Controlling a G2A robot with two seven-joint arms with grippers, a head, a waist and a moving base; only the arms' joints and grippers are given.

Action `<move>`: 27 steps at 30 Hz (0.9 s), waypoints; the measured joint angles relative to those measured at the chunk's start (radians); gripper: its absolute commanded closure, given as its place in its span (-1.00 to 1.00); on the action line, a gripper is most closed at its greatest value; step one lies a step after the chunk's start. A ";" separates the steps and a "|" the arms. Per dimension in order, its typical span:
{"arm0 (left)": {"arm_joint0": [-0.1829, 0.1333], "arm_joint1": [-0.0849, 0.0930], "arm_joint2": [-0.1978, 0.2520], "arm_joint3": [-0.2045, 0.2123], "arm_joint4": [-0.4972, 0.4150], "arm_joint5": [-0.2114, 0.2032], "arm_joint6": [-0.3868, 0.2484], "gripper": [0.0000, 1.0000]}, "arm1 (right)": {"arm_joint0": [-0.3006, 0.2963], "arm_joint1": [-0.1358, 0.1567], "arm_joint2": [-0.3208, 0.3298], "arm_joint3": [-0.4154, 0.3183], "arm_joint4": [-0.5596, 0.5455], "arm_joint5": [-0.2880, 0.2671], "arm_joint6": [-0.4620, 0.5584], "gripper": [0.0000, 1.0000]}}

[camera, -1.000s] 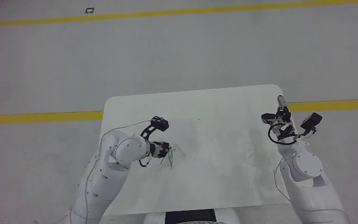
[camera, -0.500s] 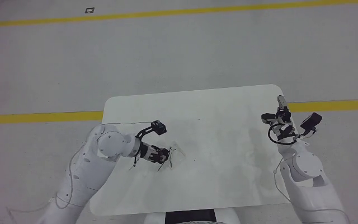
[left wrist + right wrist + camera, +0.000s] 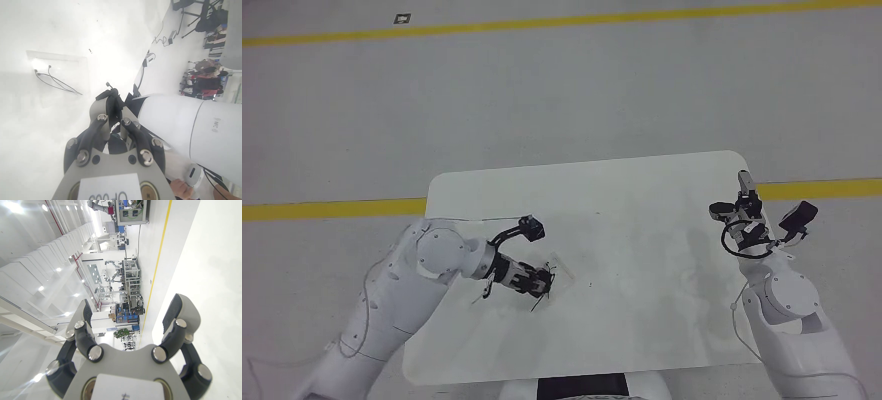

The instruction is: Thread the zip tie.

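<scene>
Jaws spread wide, yellow floor line (image 3: 157, 262) beyond

The zip tie (image 3: 108, 83) is black, the table (image 3: 642, 200) white, the floor stripes (image 3: 542, 22) yellow.

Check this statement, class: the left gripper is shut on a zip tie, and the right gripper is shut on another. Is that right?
Not quite. The left gripper is shut on a zip tie, but the right gripper is open and holds nothing, as the right wrist view shows.
</scene>
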 measured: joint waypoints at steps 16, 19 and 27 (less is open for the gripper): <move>-0.181 0.120 0.191 0.154 -0.400 0.000 -0.001 1.00 | 0.000 0.000 0.000 0.000 0.000 0.000 0.000 -1.00; -0.194 0.135 0.206 0.173 -0.433 0.000 -0.001 1.00 | 0.000 0.000 0.000 0.000 0.000 0.000 0.000 -1.00; -0.217 0.151 0.234 0.211 -0.458 0.000 -0.001 1.00 | 0.000 0.000 0.000 0.000 0.000 0.000 0.000 -1.00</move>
